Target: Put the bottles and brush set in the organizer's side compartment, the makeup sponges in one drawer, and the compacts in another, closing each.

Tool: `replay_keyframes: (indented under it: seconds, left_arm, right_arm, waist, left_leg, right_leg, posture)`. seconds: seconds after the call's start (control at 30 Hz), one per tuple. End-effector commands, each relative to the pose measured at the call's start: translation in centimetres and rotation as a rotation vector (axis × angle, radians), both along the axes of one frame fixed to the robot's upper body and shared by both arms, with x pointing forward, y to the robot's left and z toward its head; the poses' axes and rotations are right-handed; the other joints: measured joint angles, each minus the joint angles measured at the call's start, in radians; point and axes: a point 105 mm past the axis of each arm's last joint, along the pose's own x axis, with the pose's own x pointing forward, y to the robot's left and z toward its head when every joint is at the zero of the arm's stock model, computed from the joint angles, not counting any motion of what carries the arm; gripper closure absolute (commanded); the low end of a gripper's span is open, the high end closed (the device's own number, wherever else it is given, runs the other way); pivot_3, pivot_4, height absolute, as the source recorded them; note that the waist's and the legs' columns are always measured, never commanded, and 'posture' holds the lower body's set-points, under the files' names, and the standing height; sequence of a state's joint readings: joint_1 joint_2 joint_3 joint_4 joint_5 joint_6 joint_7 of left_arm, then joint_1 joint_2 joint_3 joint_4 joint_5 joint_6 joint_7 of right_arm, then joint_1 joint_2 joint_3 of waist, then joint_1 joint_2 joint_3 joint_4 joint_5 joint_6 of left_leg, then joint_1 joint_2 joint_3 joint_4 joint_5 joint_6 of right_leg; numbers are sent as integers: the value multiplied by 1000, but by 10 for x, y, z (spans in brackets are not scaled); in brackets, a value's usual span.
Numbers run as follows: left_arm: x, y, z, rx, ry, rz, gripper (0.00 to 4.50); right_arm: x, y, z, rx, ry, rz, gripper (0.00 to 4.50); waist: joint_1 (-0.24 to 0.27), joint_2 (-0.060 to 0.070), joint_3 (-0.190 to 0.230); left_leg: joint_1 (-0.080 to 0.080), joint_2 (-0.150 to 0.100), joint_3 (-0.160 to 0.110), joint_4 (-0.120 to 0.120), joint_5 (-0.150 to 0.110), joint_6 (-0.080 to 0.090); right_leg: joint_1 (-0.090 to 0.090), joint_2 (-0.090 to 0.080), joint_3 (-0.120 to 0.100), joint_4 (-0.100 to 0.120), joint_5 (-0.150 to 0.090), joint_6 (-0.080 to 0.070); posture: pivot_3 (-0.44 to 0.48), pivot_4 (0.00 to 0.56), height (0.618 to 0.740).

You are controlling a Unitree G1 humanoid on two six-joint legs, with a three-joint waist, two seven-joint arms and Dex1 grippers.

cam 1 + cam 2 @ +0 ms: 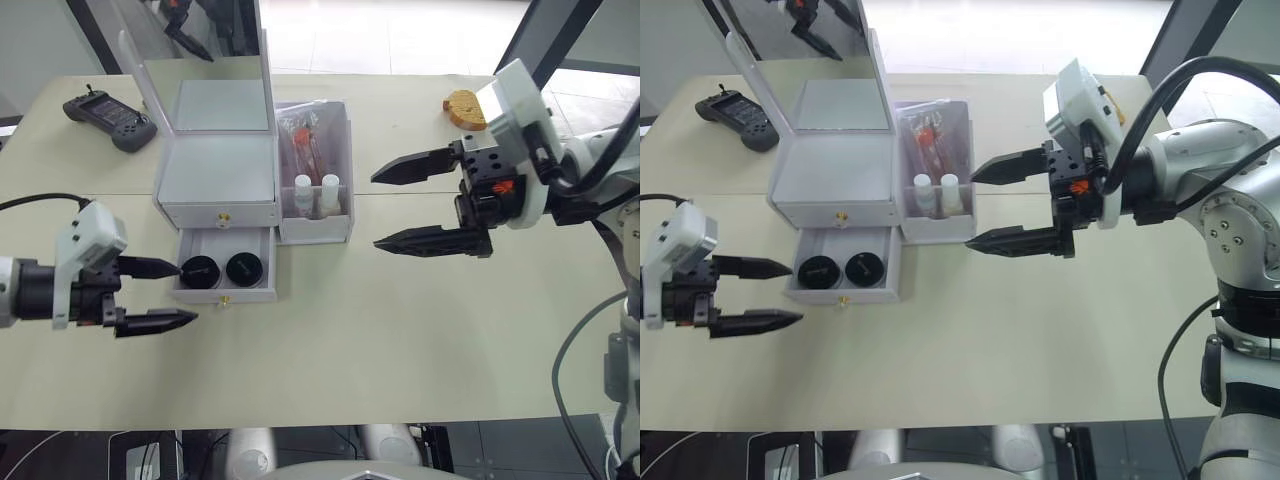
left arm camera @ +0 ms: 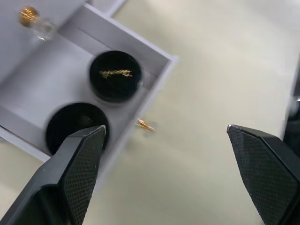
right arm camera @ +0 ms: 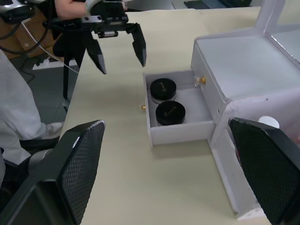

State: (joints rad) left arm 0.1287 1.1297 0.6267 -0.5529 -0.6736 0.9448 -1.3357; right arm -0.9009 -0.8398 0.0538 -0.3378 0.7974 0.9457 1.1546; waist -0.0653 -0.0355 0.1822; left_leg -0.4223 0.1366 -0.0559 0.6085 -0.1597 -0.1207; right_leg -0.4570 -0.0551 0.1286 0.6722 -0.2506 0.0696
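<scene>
Both compacts lie in the organizer's open lower drawer; bottles and brush set fill the side compartment. My left gripper and right gripper hang open, empty. That drawer wants closing.

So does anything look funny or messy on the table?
Mostly tidy. The lower drawer of the organizer is pulled out, with both compacts inside, while the upper drawer is shut. An orange-brown lump sits alone at the far right of the table. Nothing looks spilled or broken.
</scene>
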Motion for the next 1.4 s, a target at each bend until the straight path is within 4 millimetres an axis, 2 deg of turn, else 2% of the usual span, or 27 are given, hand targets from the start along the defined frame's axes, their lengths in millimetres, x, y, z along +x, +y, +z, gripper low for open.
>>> replay_keyframes:
  seconds: [0.03,0.07,0.17,0.33,0.43,0.57,0.7,0.8,1.0,1.13,1.4]
  left_arm:
    - [-18,-3,-8,-49,2,-1,27]
    - [-20,-2,-11,-52,1,12,27]
    - [-14,23,-35,-71,27,231,637]
    - [-22,35,-67,-169,2,373,2234]
    - [-16,30,-82,-245,-24,419,3214]
    - [1,24,-91,-261,-89,445,4481]
    - [16,16,-97,-268,-125,440,4481]
    - [34,14,-99,-244,-185,450,4481]
    - [61,1,-93,-317,-230,432,4481]
    - [73,-5,-91,-302,-259,412,4481]
    - [112,-6,-80,-274,-344,444,4481]
  right_arm:
    - [2,9,6,0,-74,27,0]
    - [2,10,5,-3,-76,31,0]
    - [2,11,4,-2,-78,44,0]
    - [4,10,3,-5,-105,29,0]
    - [6,10,4,0,-106,19,0]
    - [9,9,5,3,-112,-2,0]
    - [9,9,6,3,-118,-17,0]
    - [11,8,6,7,-117,-31,0]
    - [15,2,15,10,-117,-58,0]
    - [14,-1,17,6,-122,-72,0]
    - [12,-6,19,-3,-129,-98,0]
  waist:
    - [1,0,0]
    - [-1,0,0]
    - [3,0,0]
    - [-2,-1,0]
    - [2,-1,0]
    - [10,-2,-1]
    - [13,-2,-1]
    - [16,-2,-1]
    - [22,-2,-1]
    - [23,-2,-1]
    - [24,-2,-1]
  left_leg:
    - [0,0,0,0,0,0]
    - [0,0,0,0,0,0]
    - [0,0,0,0,0,0]
    - [0,0,0,0,0,0]
    - [0,0,0,1,0,0]
    - [0,0,0,2,0,0]
    - [0,0,0,2,0,0]
    - [1,0,0,1,0,0]
    - [0,0,0,2,0,0]
    - [0,0,0,1,0,0]
    - [0,0,0,2,0,0]
  right_leg:
    - [0,0,0,0,0,0]
    - [0,0,0,0,0,0]
    - [0,0,0,0,0,0]
    - [0,0,0,-1,0,0]
    - [1,0,0,-1,0,0]
    - [1,0,0,-1,0,0]
    - [1,0,0,-1,1,0]
    - [1,0,0,-1,1,0]
    - [1,0,0,-1,5,6]
    - [2,0,0,-1,5,6]
    - [2,0,0,-1,5,7]
  posture:
    - [0,150,705]
    - [0,150,705]
    - [0,150,705]
    - [0,150,705]
    - [0,150,705]
    - [0,150,705]
    - [0,150,705]
    - [0,150,705]
    - [0,150,705]
    - [0,150,705]
    - [0,150,705]
